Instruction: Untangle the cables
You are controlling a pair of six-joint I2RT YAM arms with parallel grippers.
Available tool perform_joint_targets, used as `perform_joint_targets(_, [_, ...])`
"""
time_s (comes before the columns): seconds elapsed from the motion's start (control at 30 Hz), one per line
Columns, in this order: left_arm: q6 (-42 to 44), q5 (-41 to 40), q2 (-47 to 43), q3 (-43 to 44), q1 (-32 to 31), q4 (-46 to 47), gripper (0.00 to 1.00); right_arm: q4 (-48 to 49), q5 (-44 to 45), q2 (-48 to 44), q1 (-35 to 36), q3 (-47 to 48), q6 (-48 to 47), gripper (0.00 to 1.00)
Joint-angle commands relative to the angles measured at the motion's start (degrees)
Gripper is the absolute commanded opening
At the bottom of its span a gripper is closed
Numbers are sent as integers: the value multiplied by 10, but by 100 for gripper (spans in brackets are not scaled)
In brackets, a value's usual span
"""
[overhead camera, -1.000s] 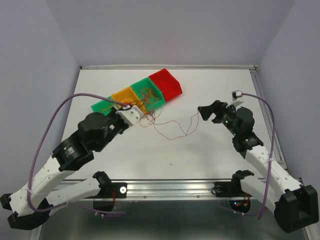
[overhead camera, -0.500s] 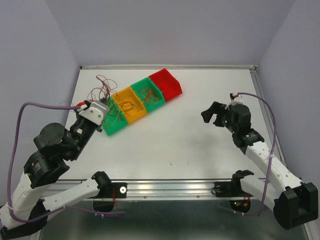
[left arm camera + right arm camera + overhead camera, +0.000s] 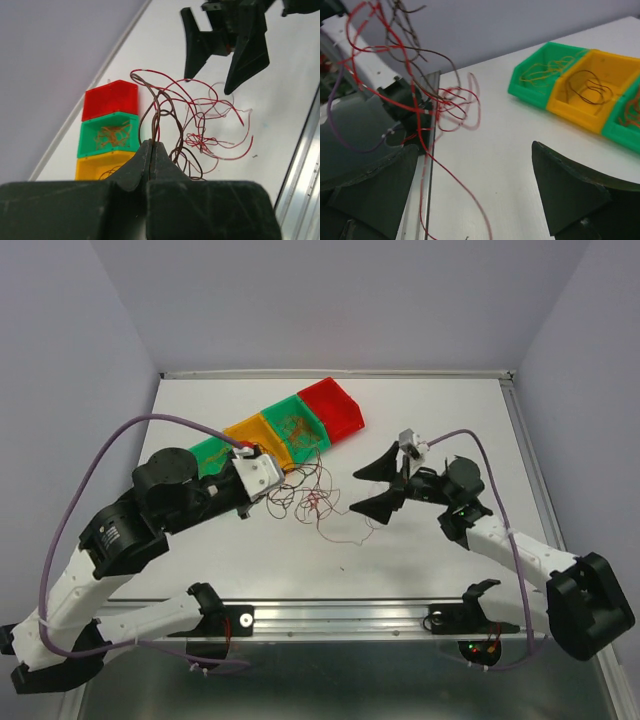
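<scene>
From above, the left gripper [image 3: 272,483] was pinched together on the cables [image 3: 312,502] — a loose tangle of red and dark strands spreading from its tip over the white table [image 3: 430,420], just in front of the row of coloured bins [image 3: 335,405]. The right gripper [image 3: 372,490] stood with its fingers spread wide at the tangle's right edge, gripping nothing.

In the left wrist view, the jaws were pressed tight with several strands clamped between them. The cables [image 3: 200,135] rose in loops toward the right gripper [image 3: 206,85], whose parted fingers hung just behind them — whether they touched could not be told. The bins [image 3: 110,100] lay to the left.

In the right wrist view, the two fingers [image 3: 570,185] sat far apart at the lower corners. The cables [image 3: 420,95] hung blurred at upper left, one red strand trailing down between the fingers. Thin strands lay in the bins [image 3: 520,82] on the right.
</scene>
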Motion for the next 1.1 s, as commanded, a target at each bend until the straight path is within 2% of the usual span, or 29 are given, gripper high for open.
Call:
perform_joint_targets(0.0, [-12, 108, 43, 34, 1, -23, 0, 83, -99, 48, 62, 73, -76, 100])
perform_joint_targets(0.17, [-7, 139, 81, 39, 1, -28, 0, 83, -143, 102, 136, 106, -100, 100])
perform_joint_targets(0.27, [-4, 138, 81, 37, 1, -19, 0, 82, -118, 128, 171, 110, -117, 100])
perform_joint_targets(0.57, [1, 145, 65, 66, 1, -31, 0, 83, -88, 160, 179, 98, -136, 98])
perform_joint_targets(0.63, [3, 140, 61, 70, 1, -34, 0, 82, -86, 156, 180, 93, -136, 92])
perform_joint_targets(0.77, [2, 138, 49, 79, 1, -41, 0, 82, -72, 146, 180, 80, -137, 88])
perform_joint_targets(0.87, [1, 138, 42, 90, 1, -44, 0, 81, -58, 150, 181, 75, -138, 99])
perform_joint_targets(1.07, [-2, 166, 45, 103, 1, -55, 0, 81, -24, 171, 190, 84, -140, 100])
